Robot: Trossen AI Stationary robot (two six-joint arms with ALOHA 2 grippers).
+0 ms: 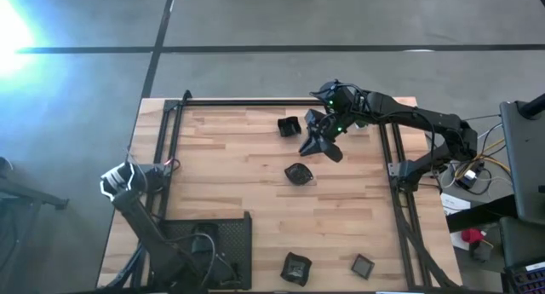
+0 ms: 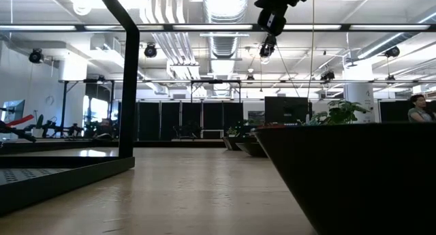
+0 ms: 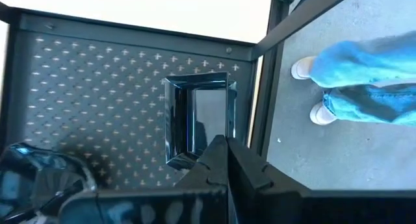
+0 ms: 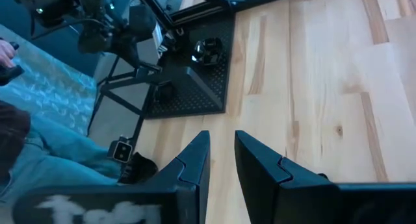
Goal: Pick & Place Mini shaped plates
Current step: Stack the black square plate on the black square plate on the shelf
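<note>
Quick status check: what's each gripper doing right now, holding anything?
Left gripper: shut, empty, over the black mesh tray.
Right gripper: open, nothing between its fingers, above the table.

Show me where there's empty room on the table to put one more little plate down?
The biggest bare wood is the left half of the table, between the black mesh tray and the far frame bar. It is crowded near the right gripper, with plates at and. Two more plates sit at the near edge.
</note>
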